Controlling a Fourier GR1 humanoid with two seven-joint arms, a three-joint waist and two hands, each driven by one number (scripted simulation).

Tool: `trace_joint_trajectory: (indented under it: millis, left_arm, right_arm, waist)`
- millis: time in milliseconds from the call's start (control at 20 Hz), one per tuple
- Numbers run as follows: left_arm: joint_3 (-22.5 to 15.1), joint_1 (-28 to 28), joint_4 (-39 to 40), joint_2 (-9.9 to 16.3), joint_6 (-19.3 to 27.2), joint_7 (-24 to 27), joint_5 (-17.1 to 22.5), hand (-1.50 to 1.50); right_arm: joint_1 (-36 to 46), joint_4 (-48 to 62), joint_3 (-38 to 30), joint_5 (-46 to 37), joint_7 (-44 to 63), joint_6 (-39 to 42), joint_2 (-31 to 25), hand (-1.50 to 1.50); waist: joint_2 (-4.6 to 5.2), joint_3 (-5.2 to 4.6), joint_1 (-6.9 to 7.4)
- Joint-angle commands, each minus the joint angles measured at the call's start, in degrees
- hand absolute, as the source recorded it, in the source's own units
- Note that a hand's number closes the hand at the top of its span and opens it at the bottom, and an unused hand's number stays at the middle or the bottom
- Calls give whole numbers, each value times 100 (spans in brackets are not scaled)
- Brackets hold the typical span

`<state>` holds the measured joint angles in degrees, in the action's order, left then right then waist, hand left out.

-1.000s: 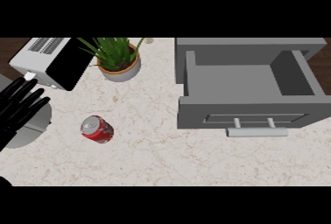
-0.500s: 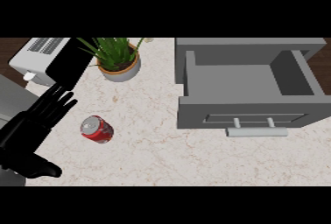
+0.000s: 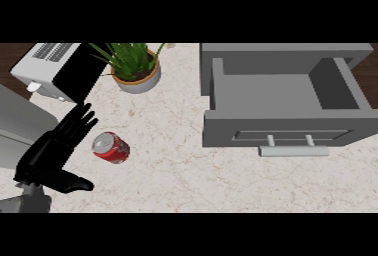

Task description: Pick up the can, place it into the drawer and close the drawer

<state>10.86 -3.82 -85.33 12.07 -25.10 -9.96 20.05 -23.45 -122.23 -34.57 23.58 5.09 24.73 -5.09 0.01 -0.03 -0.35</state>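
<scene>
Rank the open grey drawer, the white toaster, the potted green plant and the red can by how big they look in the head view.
Largest to smallest:
1. open grey drawer
2. white toaster, partly cut off by the view's edge, so unsure against the plant
3. potted green plant
4. red can

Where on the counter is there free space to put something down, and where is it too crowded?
Free: the wide counter strip from the red can across to below the open drawer, and the gap between the plant pot and drawer. The drawer's inside is bare too. Crowded: the left side, with the toaster, pot, can and left hand close together.
</scene>
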Motion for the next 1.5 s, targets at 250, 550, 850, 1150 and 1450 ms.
trace_joint_trajectory:
  millis: [250, 550, 850, 1150, 1450]
  left_arm:
    - [319, -293, 1761, 173, -223, 1517, -691, -150]
    - [565, -697, 2828, 551, -429, 1861, -748, -150]
    - [322, -858, 3509, 406, -301, 2565, -1234, -150]
    - [309, -1452, 5077, 338, -297, 3401, -1574, -150]
    - [257, -1587, 5605, 254, -352, 3758, -1658, -150]
  right_arm:
    - [394, -50, -320, 237, 588, -162, -246, -150]
    - [-30, -512, -118, -78, 336, 187, 453, -150]
    - [-348, -619, -270, 237, 319, 408, 494, -150]
    - [-137, -371, -651, 445, 329, 661, 424, -150]
    - [-34, -591, -908, 793, 798, 547, 235, -150]
  waist:
    - [7, -1, 4]
    - [5, -1, -21]
    - [-1, 0, -21]
    - [13, -4, -60]
    - [5, -2, -36]
